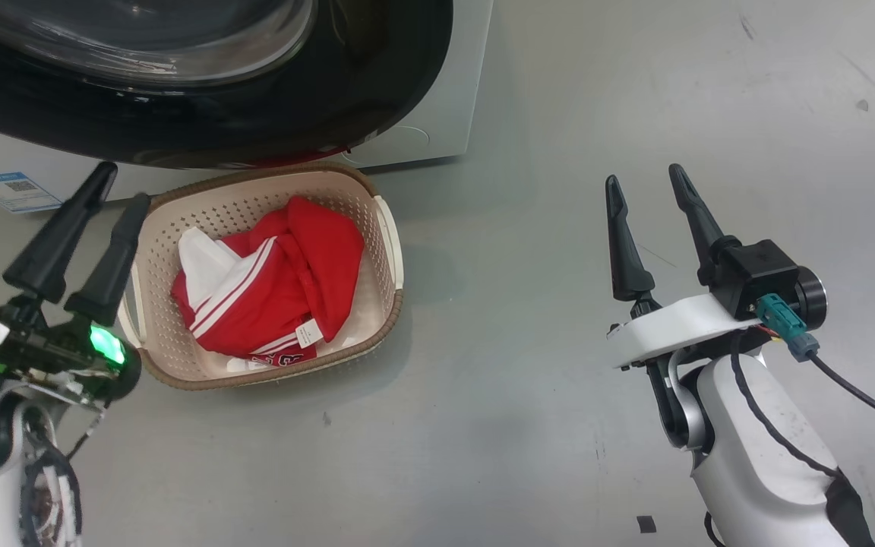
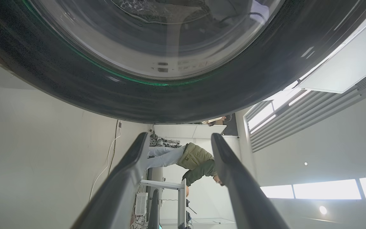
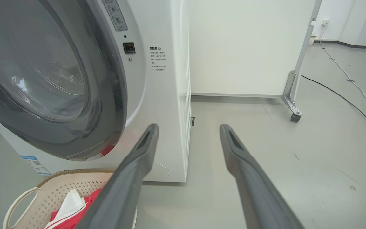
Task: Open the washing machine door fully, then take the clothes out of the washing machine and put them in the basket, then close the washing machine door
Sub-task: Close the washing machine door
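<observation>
At lower left of the head view, the left gripper (image 1: 124,184) had its fingers spread wide and empty, just beside the basket (image 1: 255,177). The clothes (image 1: 278,296) lay inside it, below the washing machine door (image 1: 255,125). At right, the right gripper (image 1: 644,176) gaped empty too.

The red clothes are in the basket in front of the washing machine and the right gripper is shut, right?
Not quite: the right gripper is open, jaws apart, as the head view shows. The clothes are in the basket in front of the washing machine.
</observation>
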